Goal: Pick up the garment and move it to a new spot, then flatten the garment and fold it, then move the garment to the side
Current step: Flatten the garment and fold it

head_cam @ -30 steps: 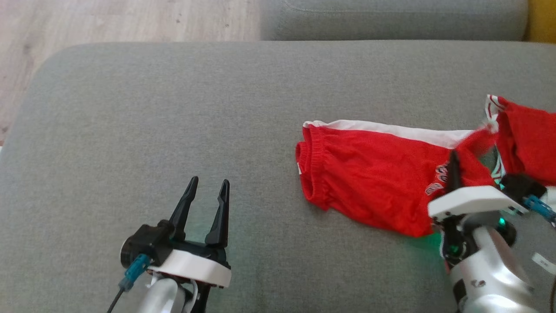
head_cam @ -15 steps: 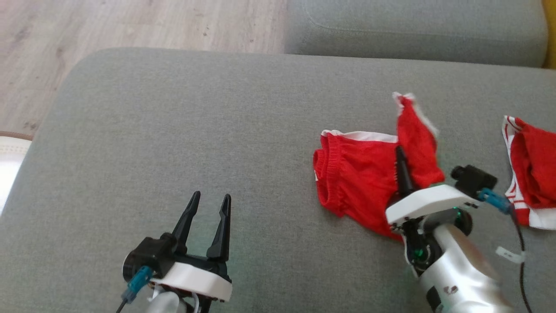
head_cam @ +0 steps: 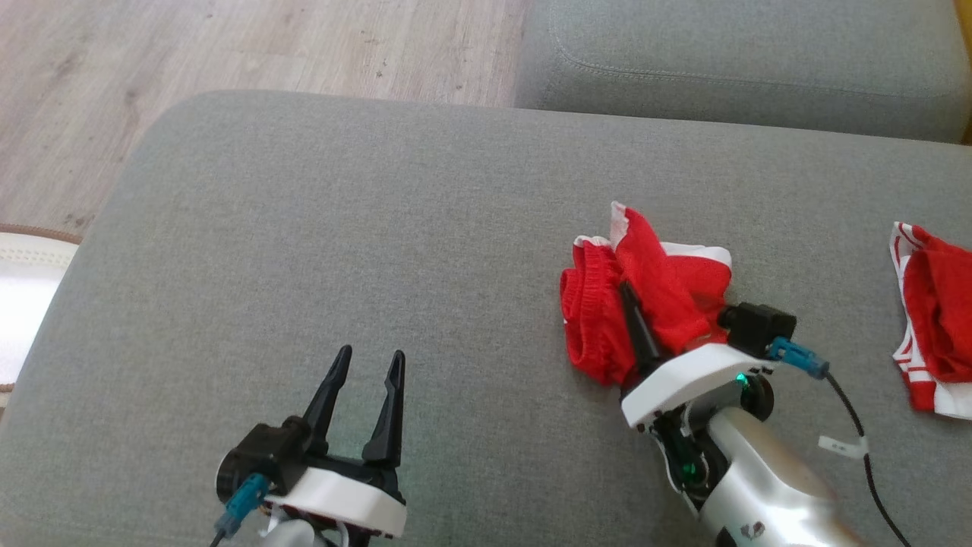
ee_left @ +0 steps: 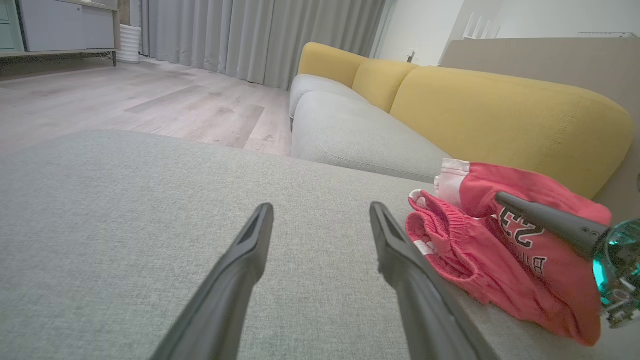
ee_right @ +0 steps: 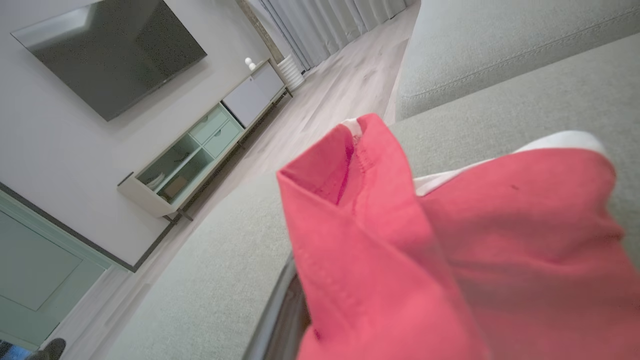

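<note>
The right tool is pinching a hem corner of the soft, floppy red shorts, likely the best hold. The left tool is sitting spread apart.

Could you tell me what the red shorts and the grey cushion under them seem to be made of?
Red shorts: soft matte fabric, likely jersey knit; loose folds, gathered elastic waistband. Grey cushion: matte woven upholstery; fine speckled weave shows.
</note>
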